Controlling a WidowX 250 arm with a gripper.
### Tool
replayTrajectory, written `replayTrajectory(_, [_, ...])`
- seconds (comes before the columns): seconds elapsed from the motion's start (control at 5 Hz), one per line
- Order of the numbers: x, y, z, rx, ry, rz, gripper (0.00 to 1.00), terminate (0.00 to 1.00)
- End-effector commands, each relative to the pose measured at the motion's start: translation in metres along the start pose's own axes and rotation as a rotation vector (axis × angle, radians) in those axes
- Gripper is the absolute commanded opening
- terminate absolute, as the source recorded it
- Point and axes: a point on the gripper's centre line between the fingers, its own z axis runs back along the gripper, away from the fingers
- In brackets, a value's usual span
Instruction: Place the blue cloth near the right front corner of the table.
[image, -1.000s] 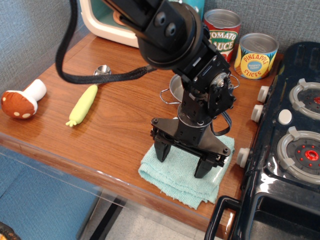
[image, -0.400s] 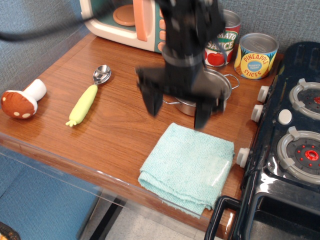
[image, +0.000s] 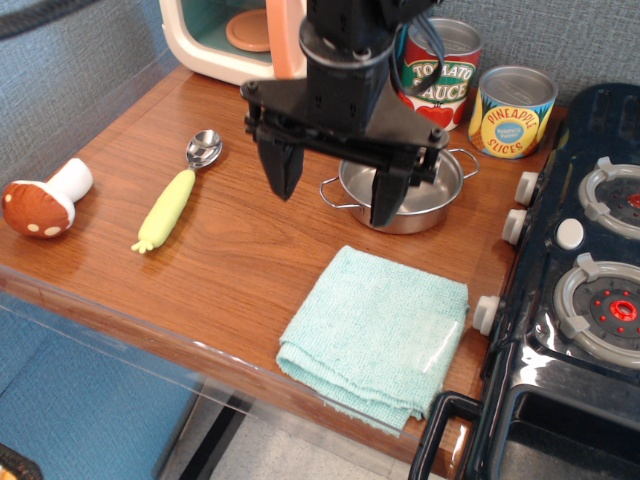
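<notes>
My end effector (image: 334, 190) hangs wide and empty above the pan (image: 404, 190). The cloth (image: 378, 334) lies flat in front of the pan, overhanging the bench (image: 230, 250) edge; a stray nudge could tip it off.

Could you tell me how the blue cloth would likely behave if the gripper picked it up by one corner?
The blue cloth looks like soft folded terry, so it would probably droop and unfold rather than stay flat. It seems light, and its textured weave should grip well. Pushed along the glossy table, it might bunch up instead of sliding whole.
</notes>
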Motion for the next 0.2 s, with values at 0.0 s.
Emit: replayTrajectory(0.0, [0.0065, -0.0037, 0.0091, -0.016, -0.037, 0.001, 1.00, 1.00])
